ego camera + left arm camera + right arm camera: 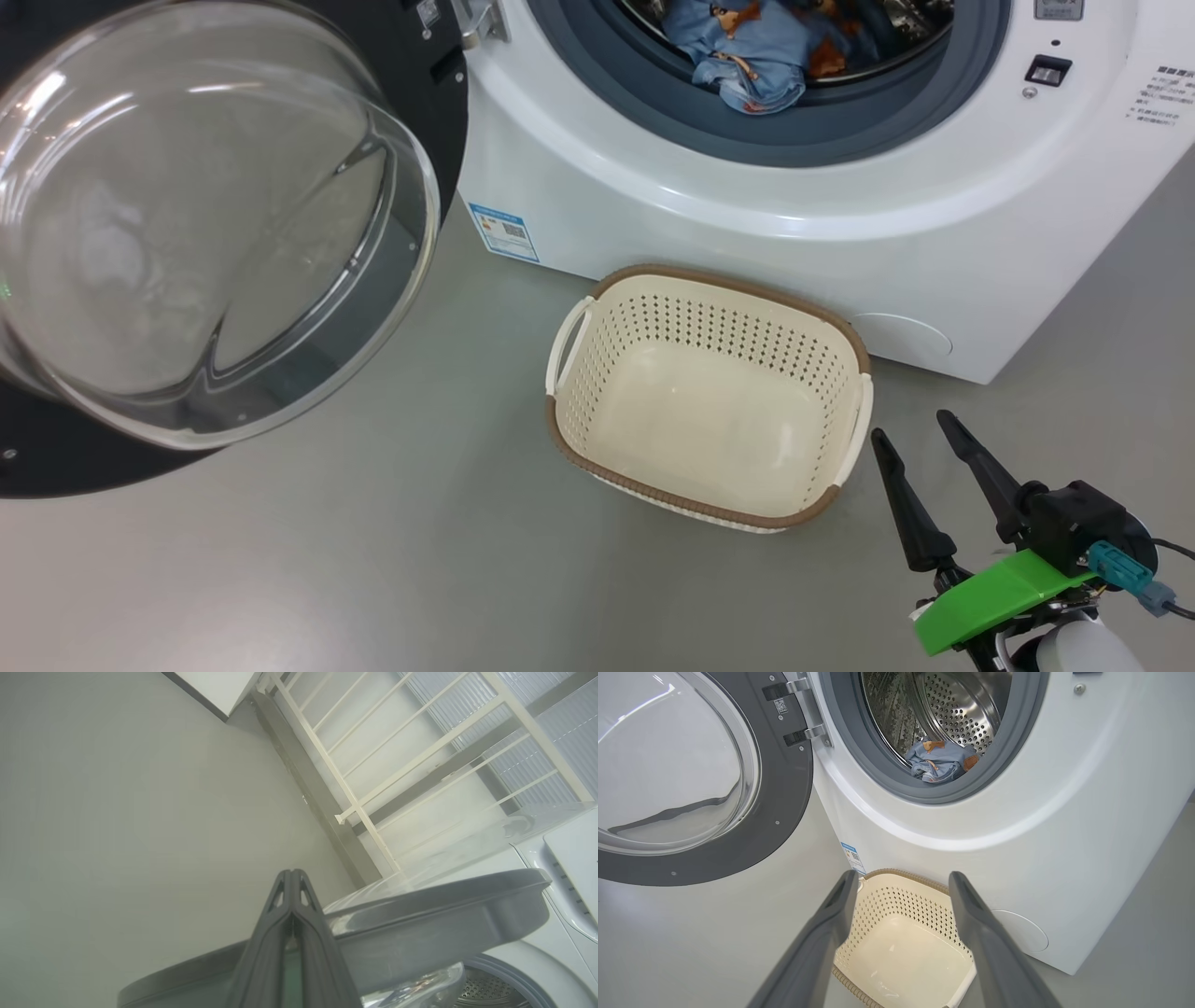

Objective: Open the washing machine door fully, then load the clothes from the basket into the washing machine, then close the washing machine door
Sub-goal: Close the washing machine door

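All clothes (747, 56) in washing machine (709, 215); basket (728, 283) empty at 10 o'clock of right fingers (910, 504), spread, idle. Loading done; next: left fingers (273, 933), together, swing door (205, 224) shut.

The washing machine door (210, 233) is hanging wide open. The clothes (752, 51), light blue, are lying inside the washing machine (747, 247). The basket (728, 322) is sitting upright, empty, on the floor just before it.

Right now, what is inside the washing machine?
The clothes, light blue with orange figures, lie bunched at the front of the steel drum, by the grey rubber ring. Whatever is beneath them is covered.
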Robot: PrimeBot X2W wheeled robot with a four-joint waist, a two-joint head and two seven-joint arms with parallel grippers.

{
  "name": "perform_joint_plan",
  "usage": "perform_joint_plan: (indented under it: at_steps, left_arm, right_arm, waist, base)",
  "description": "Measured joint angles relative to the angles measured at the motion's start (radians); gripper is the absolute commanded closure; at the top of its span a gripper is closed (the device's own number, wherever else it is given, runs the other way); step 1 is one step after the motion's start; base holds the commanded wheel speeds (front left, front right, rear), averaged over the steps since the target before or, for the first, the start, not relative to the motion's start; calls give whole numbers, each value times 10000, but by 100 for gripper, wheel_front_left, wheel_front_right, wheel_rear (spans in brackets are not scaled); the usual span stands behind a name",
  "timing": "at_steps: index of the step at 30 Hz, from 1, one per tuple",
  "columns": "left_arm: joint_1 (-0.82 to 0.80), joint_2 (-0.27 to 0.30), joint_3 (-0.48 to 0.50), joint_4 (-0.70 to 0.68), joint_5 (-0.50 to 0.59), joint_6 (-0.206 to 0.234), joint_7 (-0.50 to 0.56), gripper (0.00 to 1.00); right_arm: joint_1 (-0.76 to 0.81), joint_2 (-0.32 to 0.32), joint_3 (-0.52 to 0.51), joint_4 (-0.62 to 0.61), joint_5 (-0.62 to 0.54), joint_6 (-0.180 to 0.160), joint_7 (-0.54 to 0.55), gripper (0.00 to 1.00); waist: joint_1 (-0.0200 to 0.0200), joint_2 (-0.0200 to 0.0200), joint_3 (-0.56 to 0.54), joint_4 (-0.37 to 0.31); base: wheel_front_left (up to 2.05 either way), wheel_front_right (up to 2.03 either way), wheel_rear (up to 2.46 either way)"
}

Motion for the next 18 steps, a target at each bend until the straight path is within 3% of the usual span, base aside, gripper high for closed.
perform_joint_plan:
  at_steps: [18]
  left_arm:
    - [198, 270, -688, -640, -717, 13, 1693, 100]
  right_arm:
    - [-145, -61, -84, -15, -4, 0, 0, 0]
  waist:
    - [0, 0, -62, -86]
  base:
    - [0, 0, 0]
